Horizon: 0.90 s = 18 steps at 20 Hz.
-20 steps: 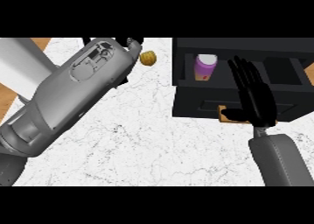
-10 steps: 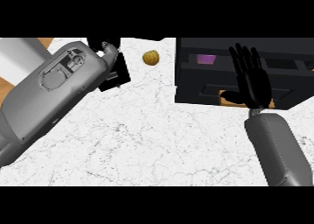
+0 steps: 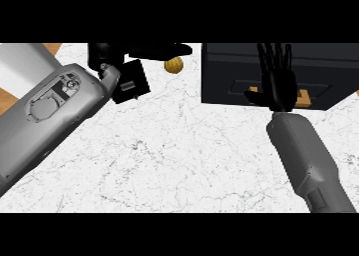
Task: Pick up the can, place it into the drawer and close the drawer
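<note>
We could not find the can anywhere in the head view. No open cavity showed in the drawer (image 3: 234,75), so we judged that the can could be hidden inside it, but we could not confirm this. For the same reason we could say nothing sure about the can's colour or shape. By judgement only, a can is light, stiff and smooth, so it could slip. The best place to hold it would be around the middle of its side, with the fingers on one side and the thumb on the other.

The drawer was a black box-like unit at the far right of the counter (image 3: 174,150). It seemed pushed in, or nearly so. We judged it rigid and made to slide straight, so the flat front was the right place to push.

The right hand (image 3: 278,82) lay against this front with straight fingers pointing away from the robot, and it grasped nothing. A small tan patch showed just beside it, and we could not tell what it was.

The left hand (image 3: 130,82) was at the top, left of the middle, with its fingertips close to the drawer. Its fingers were stretched out and held nothing. A small golden-brown round thing (image 3: 174,64) lay just beside its fingertips. The counter was white marble with grey veins.
</note>
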{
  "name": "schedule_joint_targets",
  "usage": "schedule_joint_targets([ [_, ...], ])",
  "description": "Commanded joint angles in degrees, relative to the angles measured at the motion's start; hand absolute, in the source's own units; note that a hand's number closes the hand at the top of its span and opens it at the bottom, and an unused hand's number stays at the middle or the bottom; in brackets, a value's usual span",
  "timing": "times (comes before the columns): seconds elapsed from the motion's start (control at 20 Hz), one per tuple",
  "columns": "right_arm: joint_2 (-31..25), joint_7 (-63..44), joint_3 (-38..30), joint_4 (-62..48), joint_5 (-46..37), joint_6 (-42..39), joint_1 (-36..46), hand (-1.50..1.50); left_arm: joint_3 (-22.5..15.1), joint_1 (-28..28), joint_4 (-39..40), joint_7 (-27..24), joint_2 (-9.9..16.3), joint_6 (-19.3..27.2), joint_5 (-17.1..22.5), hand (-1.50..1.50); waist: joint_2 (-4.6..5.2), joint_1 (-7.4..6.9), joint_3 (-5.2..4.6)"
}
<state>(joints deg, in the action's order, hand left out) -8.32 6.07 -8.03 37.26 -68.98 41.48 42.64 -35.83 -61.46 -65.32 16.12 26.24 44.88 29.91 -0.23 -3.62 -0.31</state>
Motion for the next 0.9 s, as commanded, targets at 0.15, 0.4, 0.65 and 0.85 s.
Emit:
schedule_joint_targets([
  [0.15, -2.2, -1.8, -2.8, -13.0, -1.0, 0.2, 12.6, -1.5, 0.1, 5.2, -4.8, -0.7, 1.2, -0.9, -1.1, -1.5, 1.67, -1.44, 0.42],
  [0.4, -4.7, -0.5, -4.5, -18.3, -0.4, 0.9, 17.0, -1.5, 1.8, 8.8, -8.9, -1.3, 3.8, -1.6, -1.1, -1.5, 1.91, -2.38, 0.42],
  [0.65, -4.0, -0.5, -5.6, -21.6, 0.2, 1.7, 19.6, -1.5, 1.1, 14.1, -11.2, -2.9, 3.4, -1.6, -2.2, -1.5, 1.8, -1.74, 0.41],
  [0.85, -4.9, 1.4, -6.9, -22.8, 1.5, 1.2, 21.4, -1.5, 1.4, 12.0, -13.6, 0.0, 5.4, -1.8, -2.9, -1.5, 2.07, -2.52, 0.51],
])
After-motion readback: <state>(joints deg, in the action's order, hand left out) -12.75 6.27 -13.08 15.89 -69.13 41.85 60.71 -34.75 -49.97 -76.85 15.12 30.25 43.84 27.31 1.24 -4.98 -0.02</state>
